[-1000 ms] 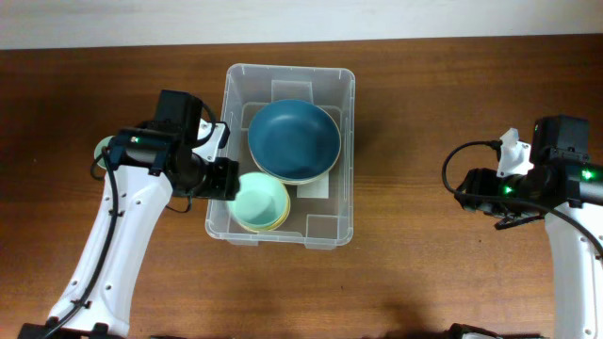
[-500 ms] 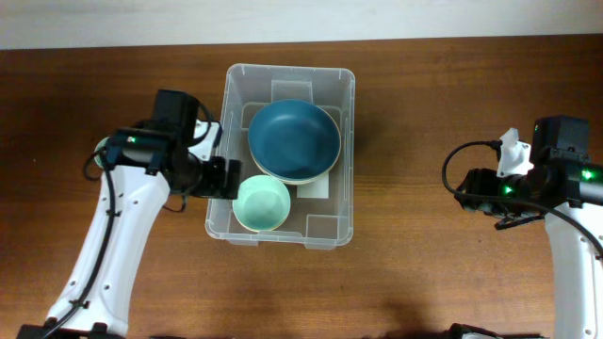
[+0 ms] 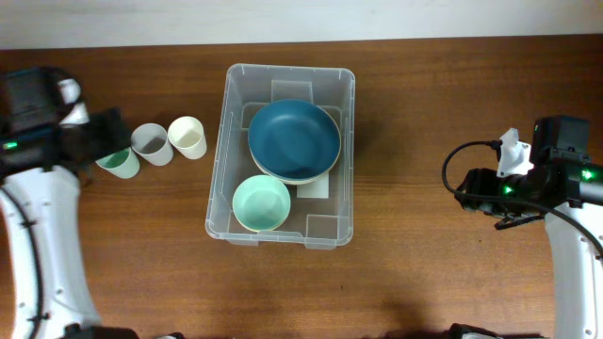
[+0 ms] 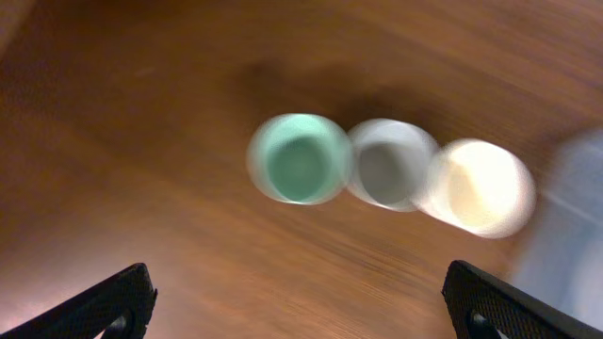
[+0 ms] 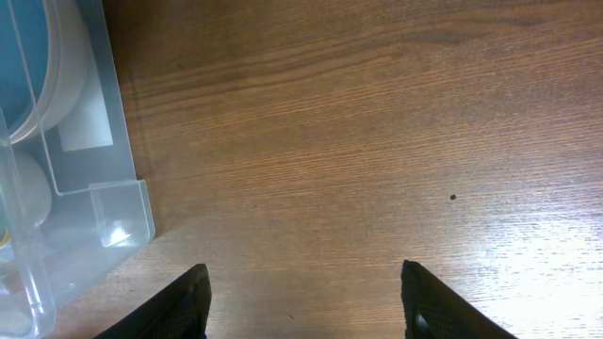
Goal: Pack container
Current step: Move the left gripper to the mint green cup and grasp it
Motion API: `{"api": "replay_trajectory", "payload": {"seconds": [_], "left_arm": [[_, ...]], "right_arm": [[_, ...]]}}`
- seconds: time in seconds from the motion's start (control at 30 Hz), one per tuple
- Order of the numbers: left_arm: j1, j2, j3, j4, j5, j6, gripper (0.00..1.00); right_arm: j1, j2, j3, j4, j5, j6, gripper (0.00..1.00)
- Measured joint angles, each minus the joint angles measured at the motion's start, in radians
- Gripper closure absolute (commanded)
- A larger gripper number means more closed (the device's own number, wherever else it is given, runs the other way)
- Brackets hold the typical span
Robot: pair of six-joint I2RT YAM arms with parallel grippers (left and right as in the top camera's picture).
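Note:
The container (image 3: pixel 325 231), a large clear plastic bin, stands at the table's middle. In it a dark blue bowl (image 3: pixel 294 139) rests on a cream bowl, and a mint bowl (image 3: pixel 261 203) sits at the near end. My left gripper (image 3: pixel 105 132) is open and empty at the far left, above three cups. In the left wrist view (image 4: pixel 301 311) its fingertips (image 4: pixel 113 306) stand wide apart, with the blurred cups ahead. My right gripper (image 3: pixel 468 193) is open and empty over bare wood right of the container; it also shows in the right wrist view (image 5: pixel 306 306), with the container's corner (image 5: pixel 75 141) at left.
A green cup (image 3: pixel 118 163), a grey cup (image 3: pixel 151 143) and a cream cup (image 3: pixel 187 137) stand in a row left of the container. They show in the left wrist view as green (image 4: pixel 300 158), grey (image 4: pixel 386 174) and cream (image 4: pixel 479 186).
My left arm has pulled away from the container to the far left, leaving the mint bowl inside. The three cups are now uncovered. The right arm has not moved.

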Motion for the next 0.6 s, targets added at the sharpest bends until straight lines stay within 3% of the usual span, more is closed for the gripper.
{"api": "replay_trajectory", "payload": {"seconds": [0.2,0.6], "left_arm": [[0.15,0.153,0.001,0.023,-0.015,-0.052,0.0],[0.15,0.459,0.0,0.132,0.022,-0.087,0.0]], "right_arm": [[0.0,0.0,0.0,0.0,0.0,0.0,0.39],[0.0,0.0,0.0,0.0,0.0,-0.001,0.35]]}}
